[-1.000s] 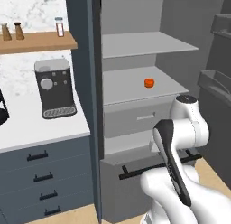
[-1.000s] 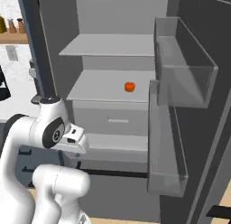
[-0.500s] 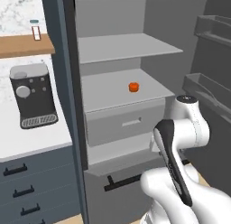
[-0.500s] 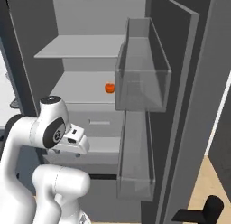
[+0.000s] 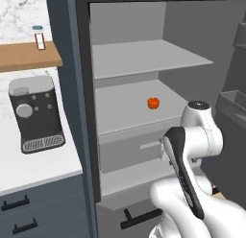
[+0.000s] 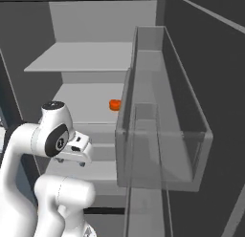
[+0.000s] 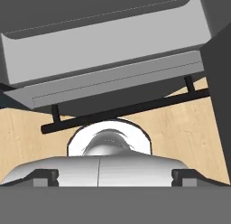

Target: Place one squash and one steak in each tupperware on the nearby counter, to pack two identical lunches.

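**One squash on the fridge shelf, hand tucked low and empty**

The squash (image 5: 153, 103) sits alone on the middle fridge shelf (image 5: 125, 110), well back from its front edge. The hand (image 7: 115, 177) hangs down by the robot's body, fingertips (image 7: 44, 177) spread wide with nothing between them, facing the floor and the black bar handle (image 7: 126, 109) of the bottom drawer.

The trouble I'd expect is the reach itself. The arm has to swing up from that folded pose, and the clear door bin (image 6: 162, 135) stands just beside its path (uncomfortably near in the right base view); an elbow could clip it. A round squash may also roll if nudged off-centre. The white tabletop (image 5: 33, 167) with the coffee machine (image 5: 34, 112) lies to the left, beyond the fridge wall.
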